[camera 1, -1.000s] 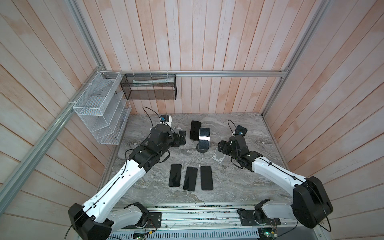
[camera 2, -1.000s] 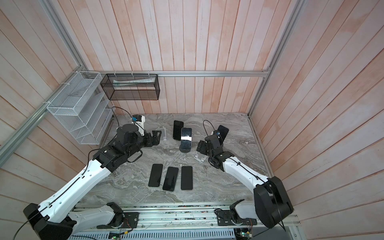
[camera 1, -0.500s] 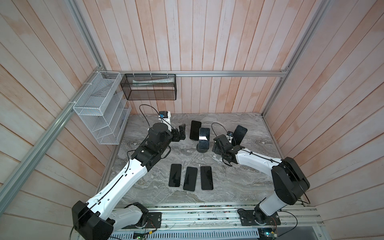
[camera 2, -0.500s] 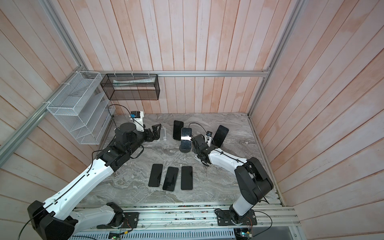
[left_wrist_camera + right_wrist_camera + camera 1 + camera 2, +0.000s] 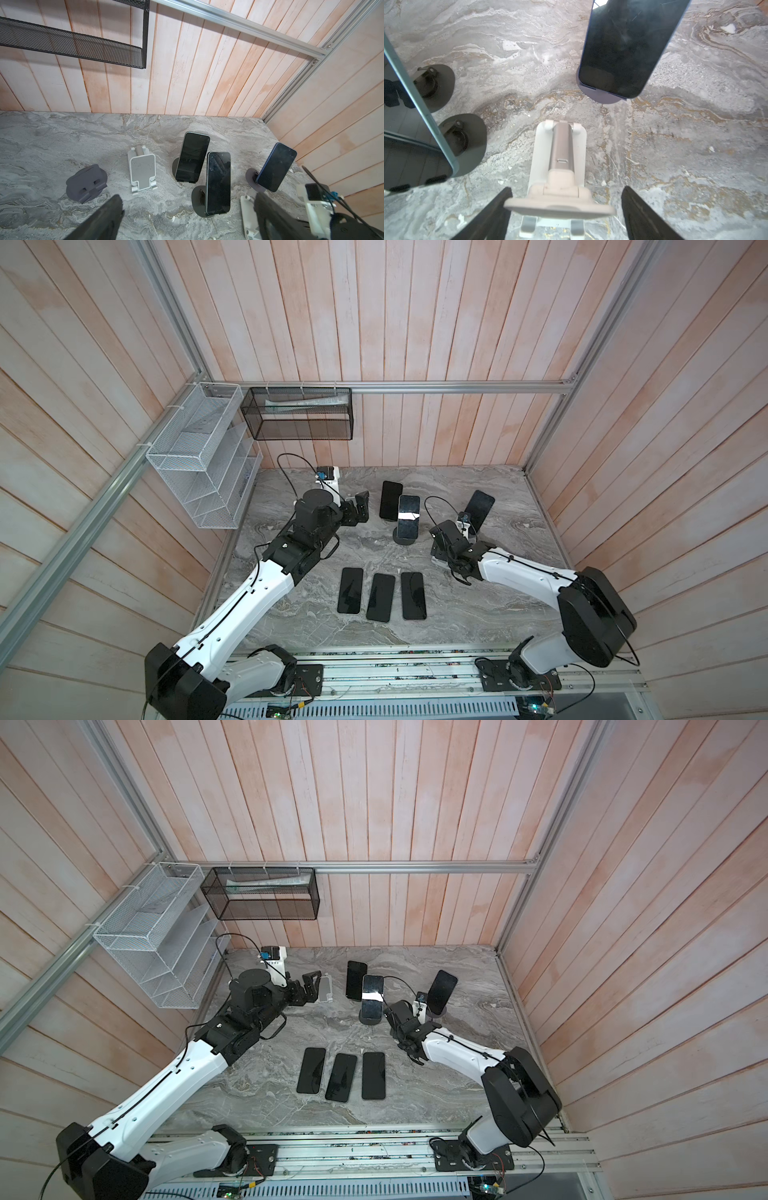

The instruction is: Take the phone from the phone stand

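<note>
Phones fill this bench (image 5: 478, 614) in two rows. Nearest the front rail, three flat phones (image 5: 380, 597) lie side by side, face up and off any stand.

Further in, the right end effector (image 5: 566, 190) sits low with its jaws apart, straddling the top plate of an empty white stand (image 5: 558, 145). It holds nothing. If it closes here it would likely clamp that stand and not a phone.

Just beside it, the middle phone (image 5: 408, 516) leans upright on a round dark stand (image 5: 404, 539). Its edge fills one side of the right wrist view. A sideways sweep of the arm could strike it, and a tall phone on so small a base looks easy to tip.

Beyond the white stand, the blue phone (image 5: 629, 47) tilts on its own round base (image 5: 602, 96). I cannot tell which propped phone is meant, though these two are within the right arm's closest reach.

Across the bench, the left end effector (image 5: 360, 510) hangs with its jaws wide apart and empty, near a second white stand (image 5: 325, 988). A dark grey stand (image 5: 87, 182) sits apart from that one, also bare.

Farthest back, the rear phone (image 5: 390, 499) stands close behind the middle one, so a toppled phone might knock its neighbour. The glossy, slim bodies may slip from a shallow pinch. A stand could also rise with its phone unless something holds it down.
</note>
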{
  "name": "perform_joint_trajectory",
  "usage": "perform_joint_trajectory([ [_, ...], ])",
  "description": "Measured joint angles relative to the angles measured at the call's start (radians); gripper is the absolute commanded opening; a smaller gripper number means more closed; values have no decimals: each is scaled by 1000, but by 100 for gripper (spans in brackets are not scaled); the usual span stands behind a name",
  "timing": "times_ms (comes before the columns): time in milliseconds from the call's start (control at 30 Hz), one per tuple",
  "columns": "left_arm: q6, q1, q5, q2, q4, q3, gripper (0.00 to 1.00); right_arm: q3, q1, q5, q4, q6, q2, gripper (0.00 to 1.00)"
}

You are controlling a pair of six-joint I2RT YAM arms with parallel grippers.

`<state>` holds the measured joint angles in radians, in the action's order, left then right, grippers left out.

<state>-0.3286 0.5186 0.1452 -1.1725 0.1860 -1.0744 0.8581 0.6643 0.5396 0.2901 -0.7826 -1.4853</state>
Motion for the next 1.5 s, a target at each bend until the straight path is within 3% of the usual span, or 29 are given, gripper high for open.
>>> perform_joint_trajectory([
  [433,0,-8,-33,0,-8,13,100,-40,-113,-141,-8,180,118,83],
  [633,0,-8,-40,0,-14,13,100,-48,-113,-254,-53,200,127,87],
  [933,-6,-8,-64,0,-22,27,100,-48,-113,-260,-74,182,80,86],
  [1333,-32,-8,-192,-6,-48,42,100,-43,-118,-211,-82,186,-11,69],
  [1500,-32,-8,-206,-6,-53,44,100,-17,-117,-189,-79,187,-39,57],
])
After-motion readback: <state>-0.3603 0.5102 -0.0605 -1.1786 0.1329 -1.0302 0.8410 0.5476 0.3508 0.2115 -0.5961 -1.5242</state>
